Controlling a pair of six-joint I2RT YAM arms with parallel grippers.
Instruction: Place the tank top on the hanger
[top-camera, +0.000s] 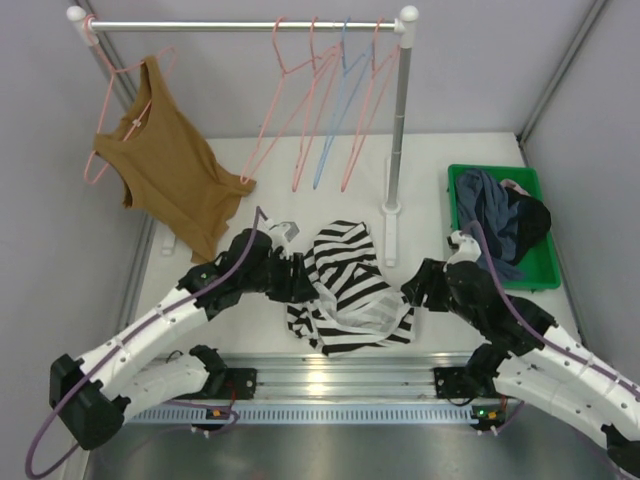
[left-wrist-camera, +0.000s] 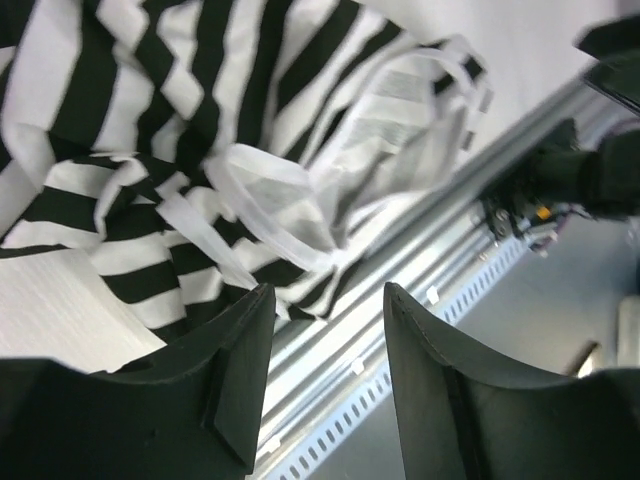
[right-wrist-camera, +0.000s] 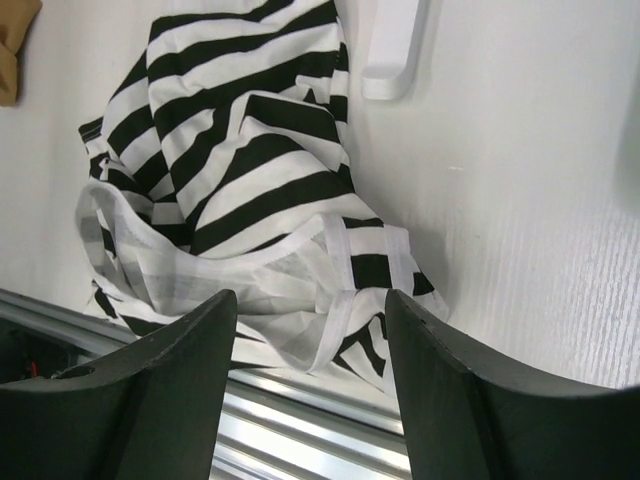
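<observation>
Black-and-white tank top (top-camera: 345, 290) slumps limp and light on the desk (top-camera: 420, 190), left gripper (left-wrist-camera: 325, 305) and right gripper (right-wrist-camera: 310, 315) flanking it, jaws released, a white-edged strap (right-wrist-camera: 335, 255) looking the likeliest hold.

This is a robotics lab test cell rather than a home or a shop. Plain grey partition walls (top-camera: 480, 80) and a bare metal corner post (top-camera: 560, 68) at the upper right box in a white table (top-camera: 430, 180). Along the bottom of the top view, a slotted aluminium rail (top-camera: 340, 375) carries two white-and-black robot arms (top-camera: 150, 340), and a purple cable (top-camera: 40, 440) loops at the lower left. A small clothes rack (top-camera: 240, 24) spans the top of the frame, and a green plastic bin (top-camera: 453, 195) of garments sits at the right
</observation>
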